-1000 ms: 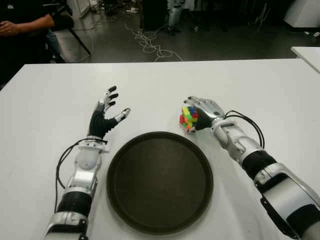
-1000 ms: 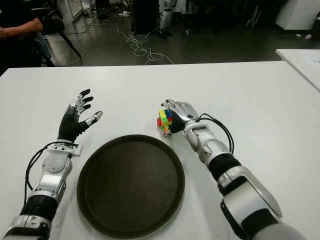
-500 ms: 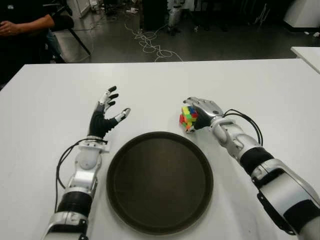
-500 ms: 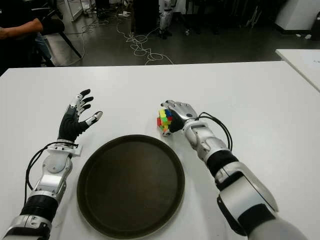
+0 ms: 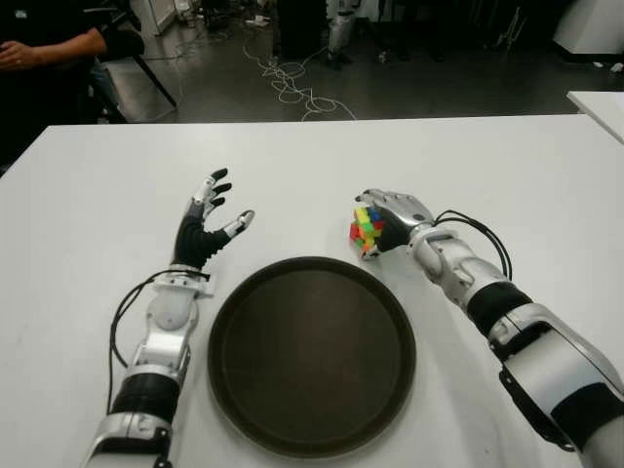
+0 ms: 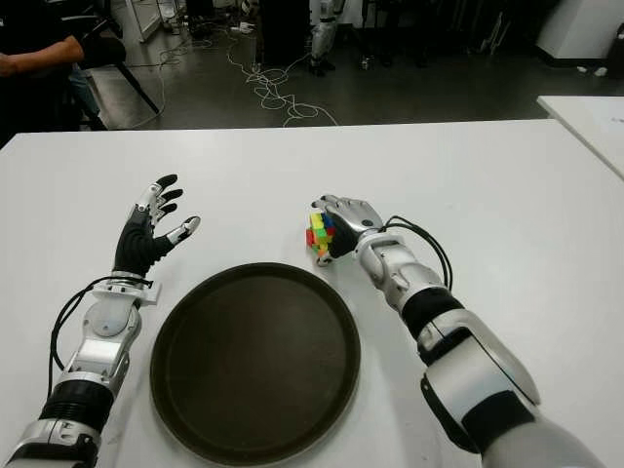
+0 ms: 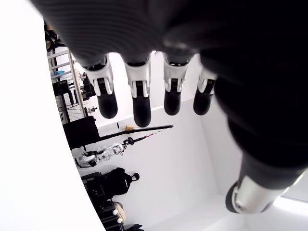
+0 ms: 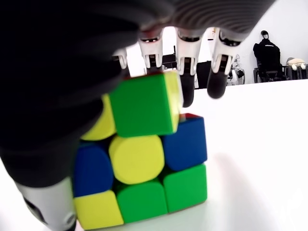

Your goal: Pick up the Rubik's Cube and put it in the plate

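The right hand [image 5: 395, 216] clamped the Rubik's Cube [image 5: 367, 230] on the bench [image 5: 88, 205]; the left hand [image 5: 203, 226] stayed spread. Next: lifting toward the plate [image 5: 312, 356].

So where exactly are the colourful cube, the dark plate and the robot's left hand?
Rubik's Cube [image 5: 368, 228], left eye view, its coloured face.
Plate [image 5: 312, 356], left eye view, bare middle.
Left hand [image 5: 200, 234], left eye view, its palm.

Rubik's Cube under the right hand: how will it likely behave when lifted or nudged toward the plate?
The Rubik's Cube looks like rigid plastic, so it should hold shape under the right hand. One layer looks twisted out of line, so squeezing may turn it further. Flat-faced on the table, it would probably slide, not roll, toward the plate.
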Robot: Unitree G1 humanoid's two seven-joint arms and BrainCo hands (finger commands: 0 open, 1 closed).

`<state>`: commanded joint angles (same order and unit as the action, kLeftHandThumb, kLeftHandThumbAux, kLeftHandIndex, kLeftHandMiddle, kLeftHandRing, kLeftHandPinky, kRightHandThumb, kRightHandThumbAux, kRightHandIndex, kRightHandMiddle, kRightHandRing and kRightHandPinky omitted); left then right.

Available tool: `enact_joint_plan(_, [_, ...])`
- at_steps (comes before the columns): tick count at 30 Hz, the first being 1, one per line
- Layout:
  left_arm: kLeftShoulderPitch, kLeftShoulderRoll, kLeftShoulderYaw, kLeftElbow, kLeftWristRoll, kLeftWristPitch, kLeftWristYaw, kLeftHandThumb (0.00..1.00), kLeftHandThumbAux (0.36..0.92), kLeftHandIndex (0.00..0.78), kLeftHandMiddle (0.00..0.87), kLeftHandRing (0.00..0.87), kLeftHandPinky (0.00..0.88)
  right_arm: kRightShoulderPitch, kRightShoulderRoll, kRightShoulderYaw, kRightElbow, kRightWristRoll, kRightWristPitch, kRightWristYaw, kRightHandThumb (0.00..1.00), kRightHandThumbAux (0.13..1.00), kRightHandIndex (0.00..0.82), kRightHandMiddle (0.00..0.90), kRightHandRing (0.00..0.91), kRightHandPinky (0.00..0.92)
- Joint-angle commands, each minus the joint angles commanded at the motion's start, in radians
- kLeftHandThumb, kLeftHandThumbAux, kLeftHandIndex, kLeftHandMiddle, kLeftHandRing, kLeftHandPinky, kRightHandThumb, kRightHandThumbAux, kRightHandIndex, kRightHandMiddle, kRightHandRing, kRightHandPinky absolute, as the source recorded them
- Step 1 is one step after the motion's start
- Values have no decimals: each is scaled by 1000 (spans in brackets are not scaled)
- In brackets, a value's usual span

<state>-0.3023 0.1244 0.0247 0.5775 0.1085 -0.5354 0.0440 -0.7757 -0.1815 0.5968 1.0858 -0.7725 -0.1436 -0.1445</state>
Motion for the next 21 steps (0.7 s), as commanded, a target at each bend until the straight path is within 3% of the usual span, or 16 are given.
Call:
enact_joint_plan(16, [1, 1, 0, -3, 0, 0, 1, 156, 675, 98, 116, 125, 142, -5, 2, 12, 17, -4, 2, -42, 0, 771, 100, 132, 177, 215])
enact_joint_plan(21, [1, 2, 0, -3, 3, -4, 4, 173, 663, 98, 121, 128, 147, -7, 2, 11, 20, -12, 12, -112, 0, 800, 151, 199, 250, 292])
